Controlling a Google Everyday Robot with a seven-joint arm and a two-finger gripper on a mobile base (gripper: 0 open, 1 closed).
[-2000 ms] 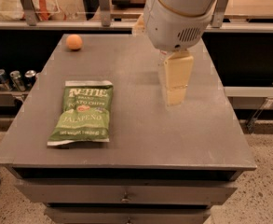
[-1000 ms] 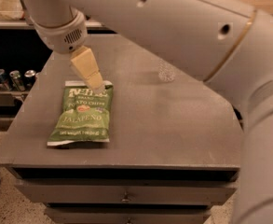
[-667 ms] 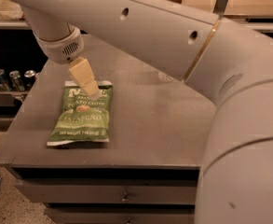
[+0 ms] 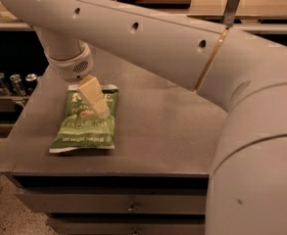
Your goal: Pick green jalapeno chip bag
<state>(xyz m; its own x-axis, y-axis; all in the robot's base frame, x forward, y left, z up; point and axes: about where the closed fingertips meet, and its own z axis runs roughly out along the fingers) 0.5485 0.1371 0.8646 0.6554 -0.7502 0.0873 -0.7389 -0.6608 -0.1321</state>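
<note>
The green jalapeno chip bag (image 4: 85, 123) lies flat on the left part of the grey cabinet top (image 4: 157, 126), with white lettering facing up and pale crimped ends. My gripper (image 4: 100, 107) hangs from the white arm that sweeps across the upper part of the view. Its cream fingers (image 4: 93, 95) point down and slightly right over the upper middle of the bag, at or just above its surface.
Several drink cans (image 4: 15, 83) stand on a dark shelf to the left, beyond the cabinet edge. The arm's large white body (image 4: 251, 146) fills the right side of the view and hides the right part of the cabinet. Drawers (image 4: 128, 204) sit below.
The arm has swung from the right side of the cabinet to the left and come lower. The gripper now sits over the bag's upper middle. The bag has not moved.
</note>
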